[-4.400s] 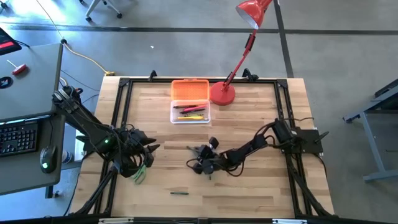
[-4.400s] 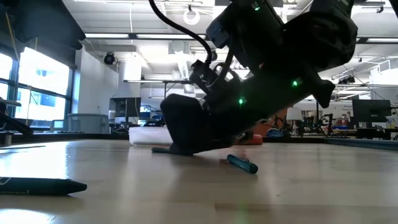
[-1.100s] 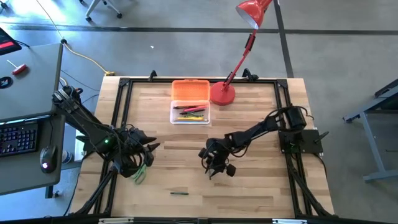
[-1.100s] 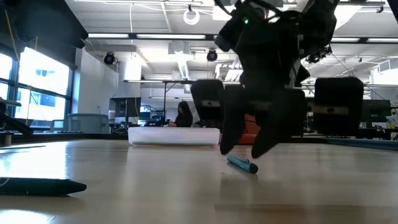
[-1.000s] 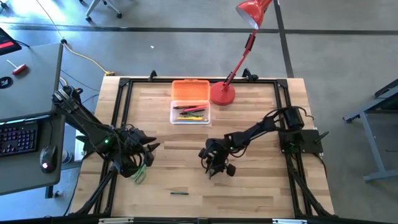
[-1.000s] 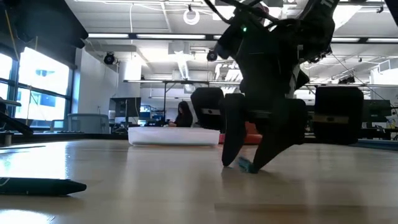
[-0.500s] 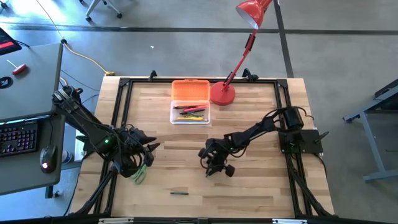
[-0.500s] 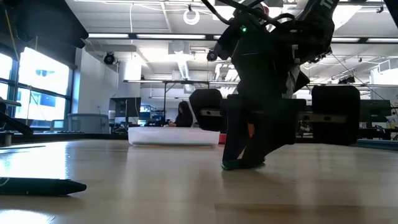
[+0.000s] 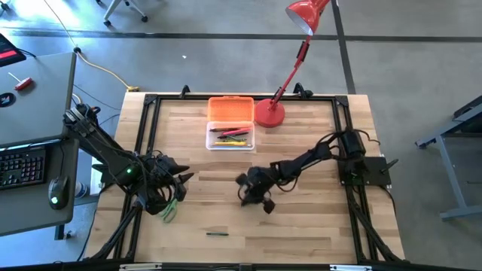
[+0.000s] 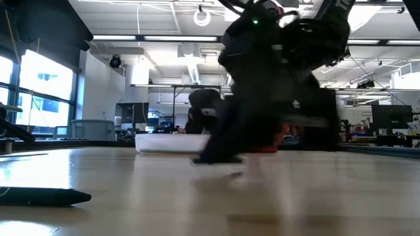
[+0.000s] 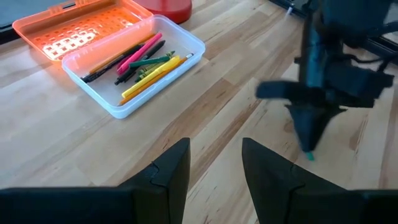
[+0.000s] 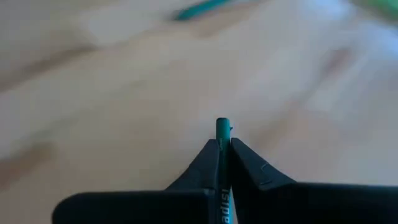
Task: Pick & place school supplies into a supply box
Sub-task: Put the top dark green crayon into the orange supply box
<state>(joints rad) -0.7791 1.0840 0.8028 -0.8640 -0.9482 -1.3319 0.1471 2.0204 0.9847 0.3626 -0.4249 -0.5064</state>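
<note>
My right gripper [image 9: 245, 195] is low over the middle of the table, slanting down, shut on a teal pen [image 12: 222, 128]. The left wrist view shows that gripper [image 11: 309, 140] with the pen's teal end [image 11: 309, 157] below its fingertips. The supply box stands at the far middle, with a clear base [image 9: 231, 136] holding several pens and an orange lid [image 9: 230, 108] folded back. Another green pen [image 9: 217, 233] lies near the front edge. My left gripper [image 11: 214, 165] waits open at the table's left side [image 9: 183, 181]. My right gripper pinches the teal pen between its two fingers, and the pen lies along them. The pen's end [image 12: 222, 126] pokes out just past the fingertips. The fingers slant down toward the table's left. Whether the pen's end still touches the wood, I cannot tell.
A red desk lamp stands with its round base [image 9: 269, 113] right of the supply box. A green object [image 9: 169, 211] lies beside my left arm. A dark pen [image 10: 46, 195] lies near the low camera. Black rails frame the table [image 9: 301, 241].
My right gripper has come down over the teal pen lying on the table and shut on it. It has then swung toward the table's left and far side, tipping over. The pen has left its spot on the wood and sits between the fingers.
</note>
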